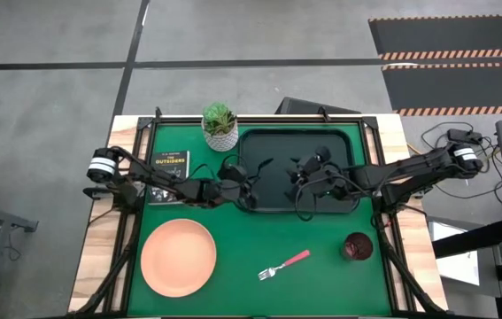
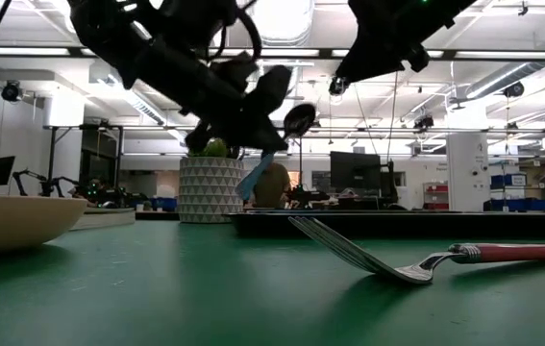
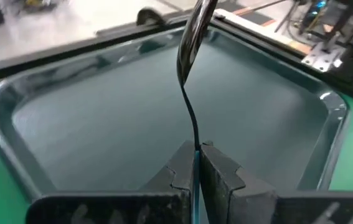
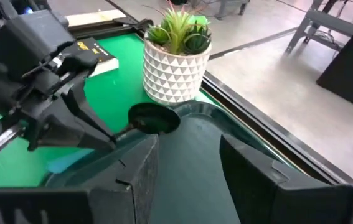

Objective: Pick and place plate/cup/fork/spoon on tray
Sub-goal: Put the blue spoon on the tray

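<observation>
My left gripper (image 1: 243, 184) is shut on the blue-handled spoon (image 3: 191, 50) above the left end of the black tray (image 1: 343, 146). The spoon's dark bowl (image 2: 299, 119) reaches out over the tray. My right gripper (image 4: 188, 165) is open and empty above the tray's middle (image 1: 304, 175), facing the left gripper. The salmon plate (image 1: 178, 257) lies flat at the near left. The pink-handled fork (image 1: 284, 264) lies near the front edge, tine tips raised off the mat. The maroon cup (image 1: 358, 246) stands at the near right. My left gripper pinches the spoon between its two fingers where the thin metal neck (image 3: 196, 142) meets the blue handle. The fingers come from the table's left, along the spoon. The spoon is lifted clear and tilted: the bowl sticks out higher and the blue handle end (image 2: 253, 180) hangs lower.
A white pot with a green plant (image 1: 220, 126) stands just beyond the tray's far left corner. A small black book (image 1: 167, 166) lies at the far left under the left arm. Green mat lies bare between plate and fork.
</observation>
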